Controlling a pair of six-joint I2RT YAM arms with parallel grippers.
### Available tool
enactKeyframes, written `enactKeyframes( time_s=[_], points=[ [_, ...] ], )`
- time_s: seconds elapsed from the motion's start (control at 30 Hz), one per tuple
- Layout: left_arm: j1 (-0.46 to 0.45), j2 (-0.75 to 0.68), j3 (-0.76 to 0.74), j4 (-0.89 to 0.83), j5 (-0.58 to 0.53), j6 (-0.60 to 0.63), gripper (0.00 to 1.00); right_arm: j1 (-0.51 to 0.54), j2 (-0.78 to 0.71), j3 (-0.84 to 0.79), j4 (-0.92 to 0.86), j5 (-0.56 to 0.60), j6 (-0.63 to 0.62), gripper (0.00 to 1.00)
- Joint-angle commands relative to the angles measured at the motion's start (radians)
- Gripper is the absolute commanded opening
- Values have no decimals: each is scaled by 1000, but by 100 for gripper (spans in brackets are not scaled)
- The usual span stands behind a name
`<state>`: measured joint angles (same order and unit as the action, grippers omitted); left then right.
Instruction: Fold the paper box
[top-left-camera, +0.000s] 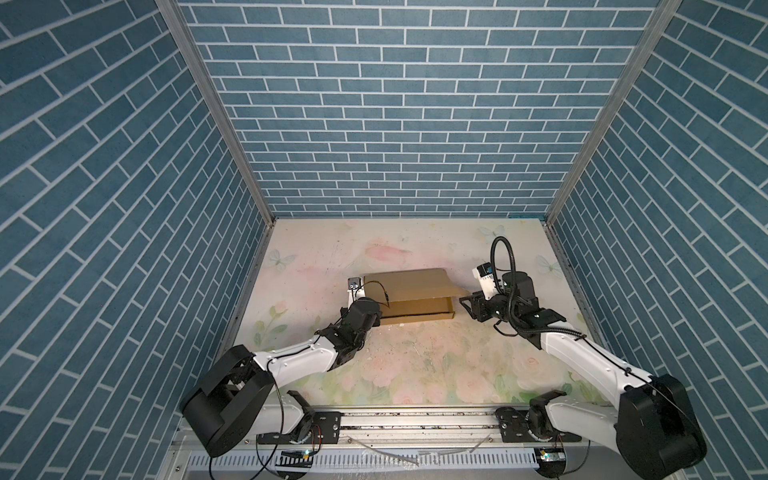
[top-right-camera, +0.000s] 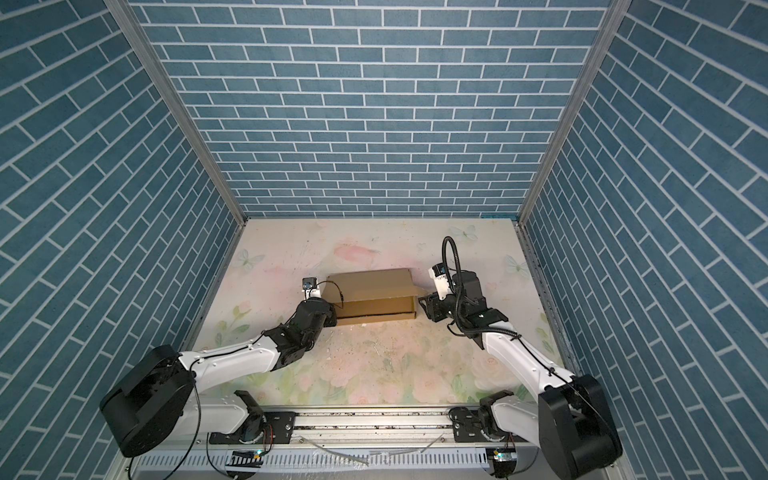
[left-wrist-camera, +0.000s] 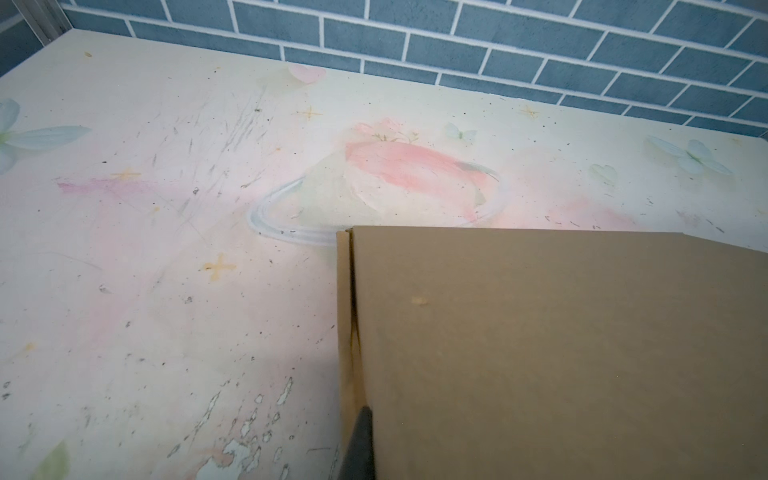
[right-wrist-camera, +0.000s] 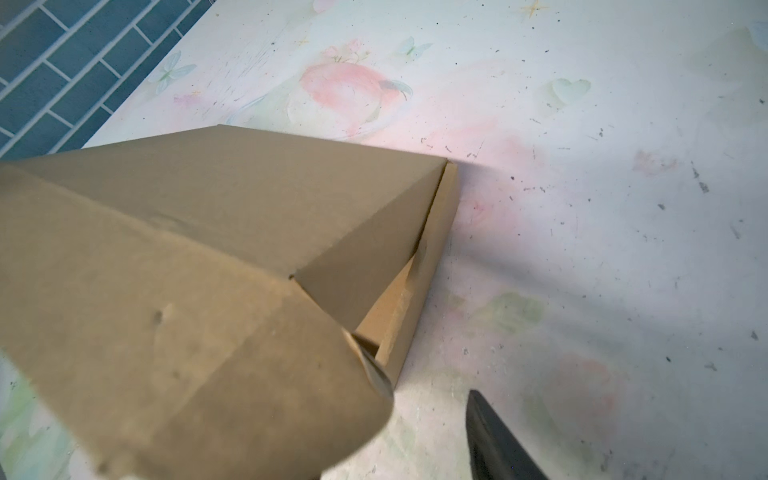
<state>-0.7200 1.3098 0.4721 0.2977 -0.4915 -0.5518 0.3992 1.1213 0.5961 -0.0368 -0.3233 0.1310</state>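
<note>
Paper box: the paper box lies about mid-desk, nearer the back wall than the arms' rail, with its long side running left to right.
Base: the shallow tray rests flat on the desk, and its brown inside shows along the near side.
Lid: it is hinged along the far edge and tilted up at the near edge, so the box is only half shut.
Right end: in the right wrist view the lid's end flap hangs down beside the end wall, seemingly just inside it. The lid's long front flap juts toward the camera, bent along its crease.
Left fingers: the left fingers are clenched at the box's left end. One dark tip sits at the seam between the end wall and the lid. Whether cardboard is nipped between them cannot be told, and the wrist hides them in both top views.
Right fingers: the right fingers are released, spread just beside the box's right end, and the visible one is clear of the cardboard.
Desk: pale floral print, scuffed and speckled.
</note>
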Motion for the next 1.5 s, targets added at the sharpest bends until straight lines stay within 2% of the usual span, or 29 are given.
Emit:
enactKeyframes(
  time_s=[0.0,0.17,0.3,0.47,0.7,0.9,0.97,1.1,1.27,1.47],
  points=[
    [-4,-3,-22,-30,-27,-7,15,3,-83,-34,-19,-26,44,56],
    [-4,-22,-38,-2,24,-3,33,-4,-174,-15,-33,-17,72,57],
    [-8,-80,-67,-5,57,-11,40,-11,-181,34,-27,-38,93,58],
    [-35,-197,-100,-75,74,-16,43,-12,-154,91,3,-81,116,59],
    [-103,-414,-157,-204,64,-44,45,-12,-3,235,29,-102,164,59],
    [-116,-636,-193,-349,63,-92,45,-2,207,382,-17,-143,134,58],
    [-117,-722,-185,-413,44,-91,46,18,259,395,-43,-138,101,57],
    [-116,-830,-130,-506,11,-48,49,74,329,371,-95,-54,39,56],
    [-108,-790,-14,-544,-8,41,54,87,346,275,-66,-31,54,55],
    [-52,-606,54,-429,84,102,55,89,339,187,-34,-9,76,54]
  ],
)
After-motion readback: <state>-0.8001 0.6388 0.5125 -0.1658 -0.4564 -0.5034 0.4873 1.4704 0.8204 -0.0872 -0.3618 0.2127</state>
